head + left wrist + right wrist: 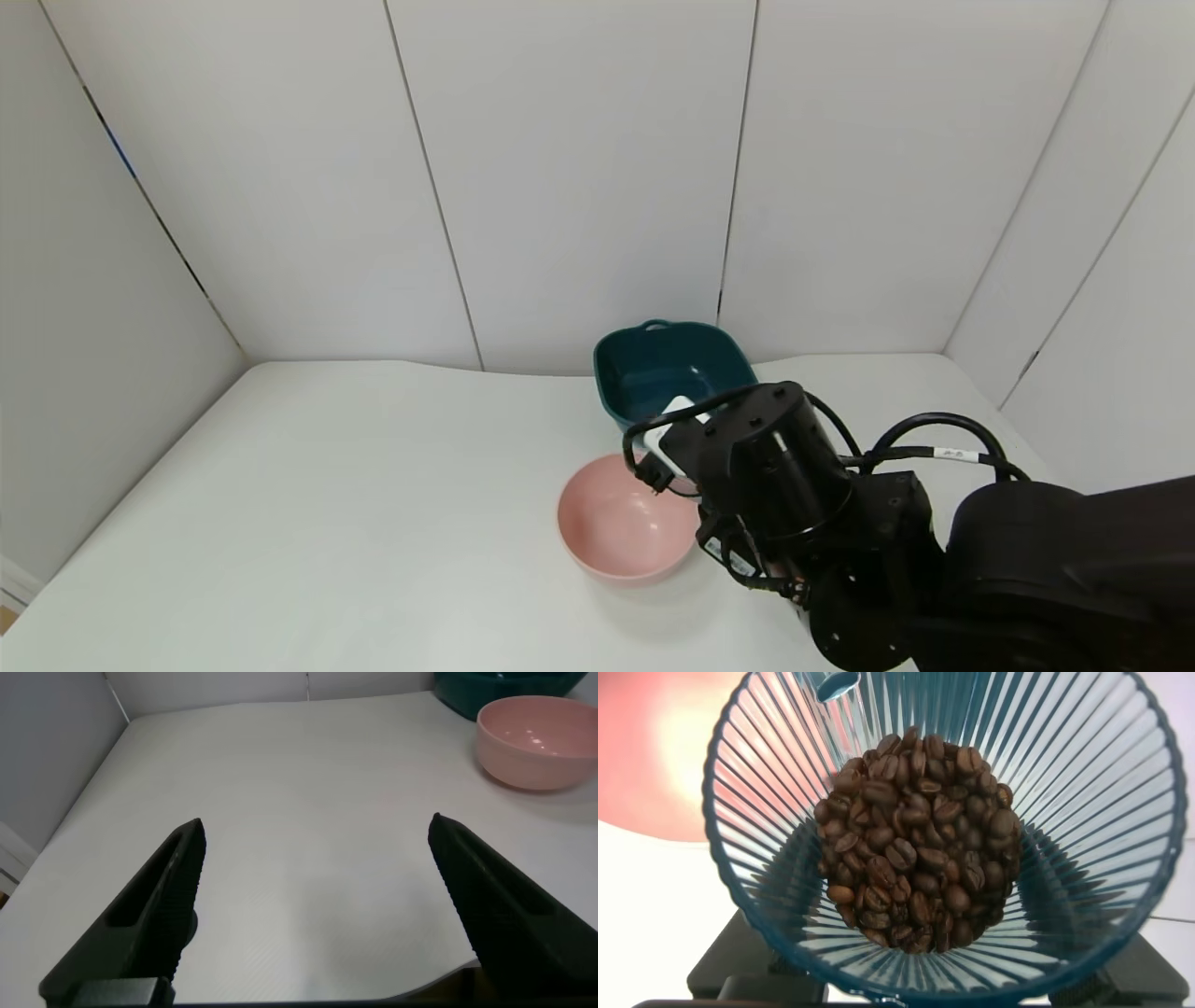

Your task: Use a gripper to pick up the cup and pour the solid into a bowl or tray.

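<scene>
Translucent blue cup [943, 831] clenched in right tool [738, 523], mouth toward pink bowl [616, 523], beans [915, 845] inside

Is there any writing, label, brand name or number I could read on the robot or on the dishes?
None can be read.
White tag on the right arm's cable: dark print, too small to read.
White label beside the right gripper: no legible text.
Pink bowl, teal dish, cup: no markings.
</scene>
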